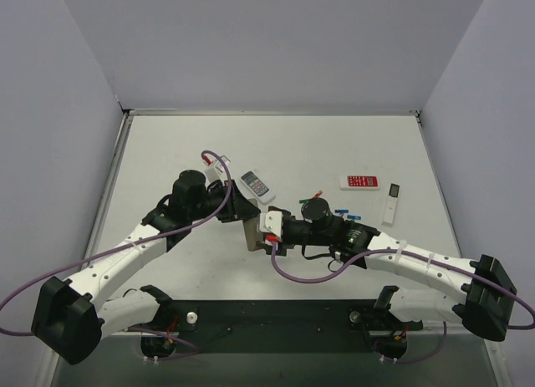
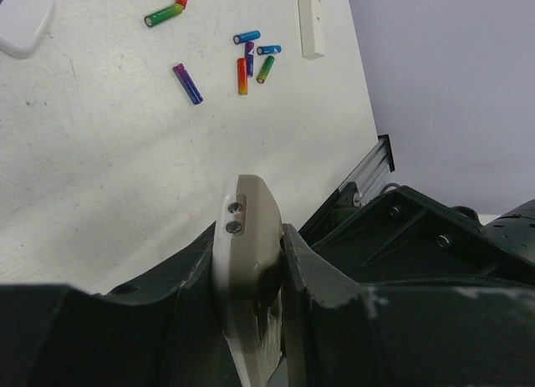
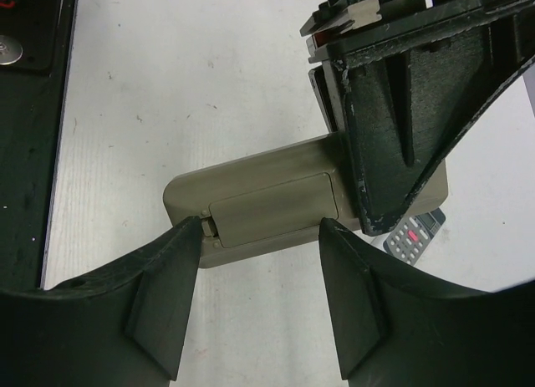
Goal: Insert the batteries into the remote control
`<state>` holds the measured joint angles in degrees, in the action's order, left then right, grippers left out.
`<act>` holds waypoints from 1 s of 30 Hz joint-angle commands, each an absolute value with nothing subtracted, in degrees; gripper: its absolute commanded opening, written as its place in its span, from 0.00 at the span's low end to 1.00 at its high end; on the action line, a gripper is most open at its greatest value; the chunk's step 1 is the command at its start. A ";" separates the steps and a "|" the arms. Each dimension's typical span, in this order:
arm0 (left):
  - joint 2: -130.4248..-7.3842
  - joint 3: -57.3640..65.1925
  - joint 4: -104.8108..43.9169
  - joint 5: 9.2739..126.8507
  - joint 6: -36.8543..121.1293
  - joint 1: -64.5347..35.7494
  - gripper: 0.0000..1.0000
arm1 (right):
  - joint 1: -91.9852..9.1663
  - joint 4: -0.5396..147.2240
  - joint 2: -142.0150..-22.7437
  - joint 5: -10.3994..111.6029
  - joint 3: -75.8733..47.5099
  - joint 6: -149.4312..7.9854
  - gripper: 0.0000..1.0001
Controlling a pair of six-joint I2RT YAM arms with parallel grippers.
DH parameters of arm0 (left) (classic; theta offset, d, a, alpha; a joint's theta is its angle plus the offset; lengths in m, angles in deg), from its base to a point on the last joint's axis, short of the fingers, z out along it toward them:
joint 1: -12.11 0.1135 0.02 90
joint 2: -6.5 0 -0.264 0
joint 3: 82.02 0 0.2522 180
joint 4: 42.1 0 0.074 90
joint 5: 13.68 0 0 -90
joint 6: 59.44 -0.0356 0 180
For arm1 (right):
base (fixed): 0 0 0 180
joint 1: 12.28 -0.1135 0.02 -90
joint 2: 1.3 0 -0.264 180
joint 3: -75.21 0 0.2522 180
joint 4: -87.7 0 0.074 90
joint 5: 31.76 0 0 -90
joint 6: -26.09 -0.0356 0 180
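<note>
Right wrist view: the left pincer [image 2: 251, 266], partly open, is clamping the remote control [image 3: 251, 165] at frame centre, tan back facing the camera, battery cover [image 3: 272, 207] on. The right pincer [image 3: 261, 262], half open and holding nothing, is straddling that cover. The batteries [image 2: 242, 65] are lying loose on the bench [image 3: 167, 86], upper centre of the left wrist view. Advisable: hooking the cover's latch edge with one fingertip and sliding it along the body against a firm left grip.

Eight batteries [image 2: 242, 75] on the table, count them, eight! Four remotes in all: one tan-backed remote control [image 3: 251, 174], one white keypad remote [image 1: 255, 184], one red remote [image 1: 359, 181], one slim white remote [image 1: 393, 203]. Two robot arms [image 1: 134, 253].
</note>
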<state>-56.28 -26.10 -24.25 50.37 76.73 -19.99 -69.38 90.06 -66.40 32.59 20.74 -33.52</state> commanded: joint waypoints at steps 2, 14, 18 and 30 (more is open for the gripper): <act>-55.64 -23.43 -25.71 49.25 78.54 -19.71 0.00 | -69.94 92.66 -67.04 29.94 19.00 -32.44 0.53; -57.04 -23.69 -25.88 46.27 82.32 -19.71 0.00 | -71.17 96.43 -68.97 37.67 21.98 -29.11 0.43; -58.36 -23.96 -25.45 45.83 82.50 -19.71 0.00 | -71.96 104.93 -70.12 43.11 24.88 -29.28 0.34; -63.63 -25.19 -22.11 47.14 80.83 -19.71 0.00 | -72.31 122.26 -76.18 51.82 29.19 -28.40 0.28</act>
<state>-63.47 -26.13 -23.33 55.20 76.80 -17.98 -72.82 107.96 -74.18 44.57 29.18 -30.19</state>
